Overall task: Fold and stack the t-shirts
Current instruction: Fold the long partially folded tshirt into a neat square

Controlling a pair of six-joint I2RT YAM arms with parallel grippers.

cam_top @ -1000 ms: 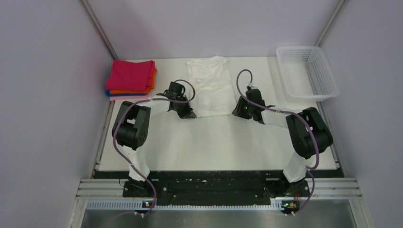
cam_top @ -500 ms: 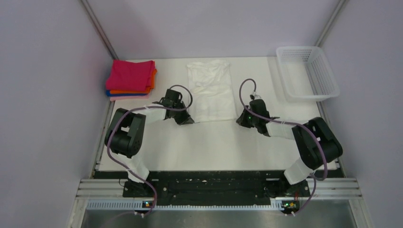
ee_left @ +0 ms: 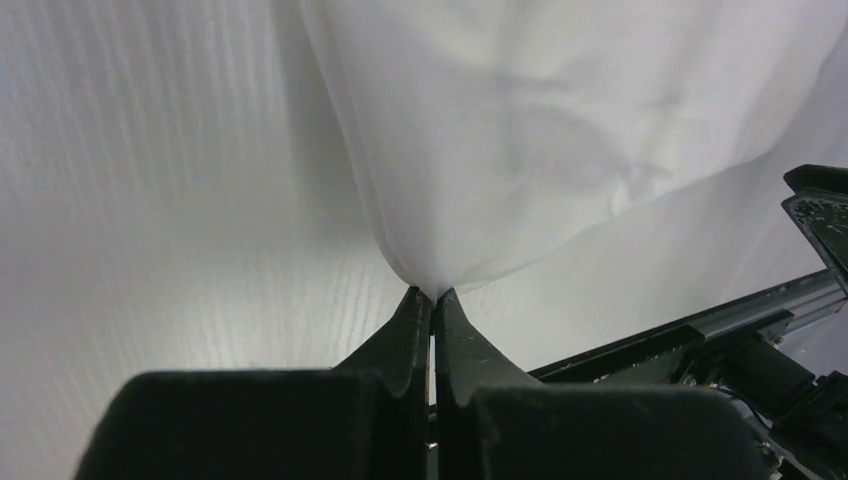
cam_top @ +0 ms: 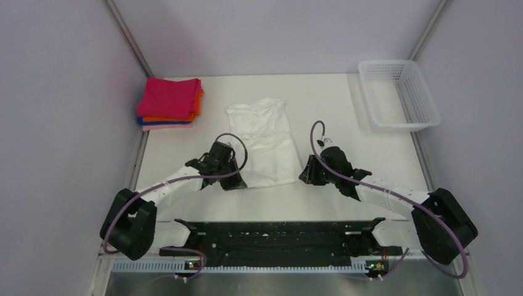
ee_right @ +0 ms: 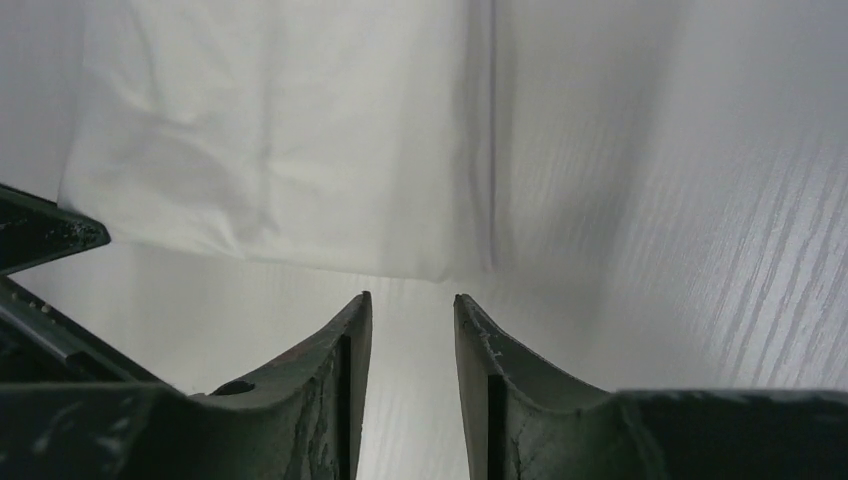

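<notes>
White t-shirt [cam_top: 264,139] dragged nearer since 1.0 s back, now mid-table, long axis near-far, skewed far-left; left gripper [ee_left: 433,296] clamped on its near-left hem corner, right gripper [ee_right: 412,305] parted and empty, near-right corner just beyond its tips.

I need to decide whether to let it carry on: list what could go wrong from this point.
1. Only the left claw is shut on a corner of the wrinkled white cotton short-sleeved t-shirt; the right claw is open, the hem lying just ahead of it, ungripped. A pull now would probably drag the shirt askew.
2. The left claw pinches only a thin point of fabric, so it may slip free.
</notes>
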